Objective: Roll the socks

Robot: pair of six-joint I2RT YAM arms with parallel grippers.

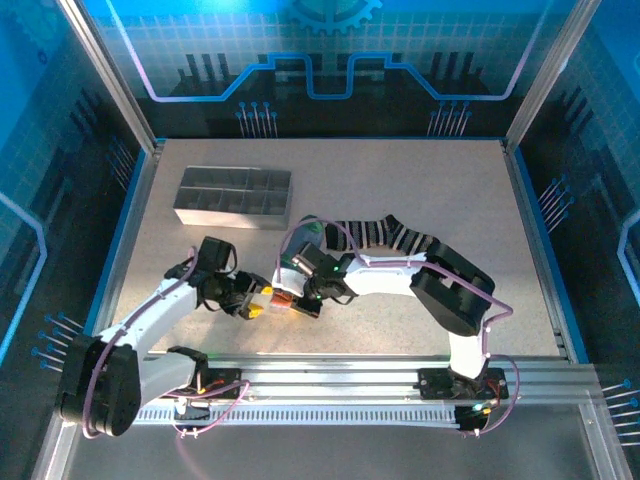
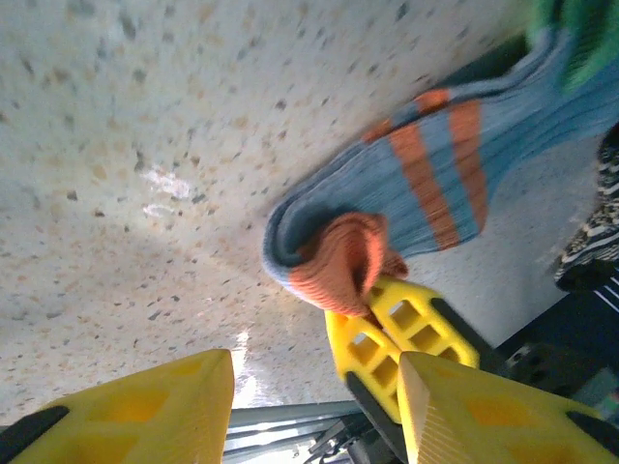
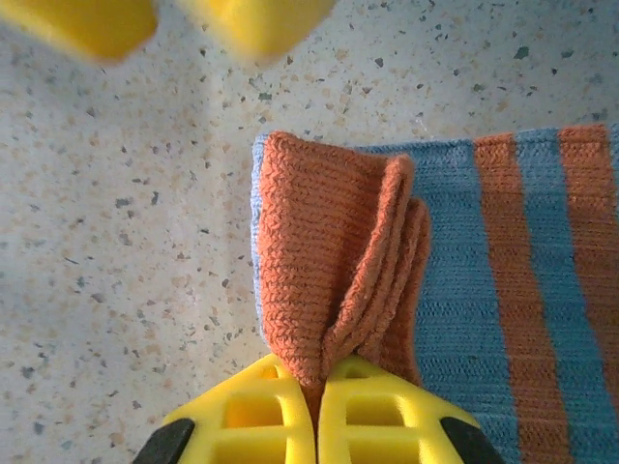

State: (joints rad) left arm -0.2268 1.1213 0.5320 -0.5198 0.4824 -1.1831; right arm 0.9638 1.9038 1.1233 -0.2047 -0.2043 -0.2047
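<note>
The rolling looks barely begun. The right gripper (image 3: 317, 372) is clenched on the bunched orange cuff (image 3: 324, 251) of the grey-blue sock (image 2: 435, 174), which lies just nearside of the grey tray (image 1: 230, 215), off its right end. The left gripper (image 1: 272, 304) stands released and empty, and the black striped sock (image 1: 395, 237), flat to the tray's right, seems untouched.

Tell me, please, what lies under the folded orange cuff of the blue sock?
Blue sock fabric shows beneath the orange cuff, which the right claw pinches. The table under that fold is covered.
</note>
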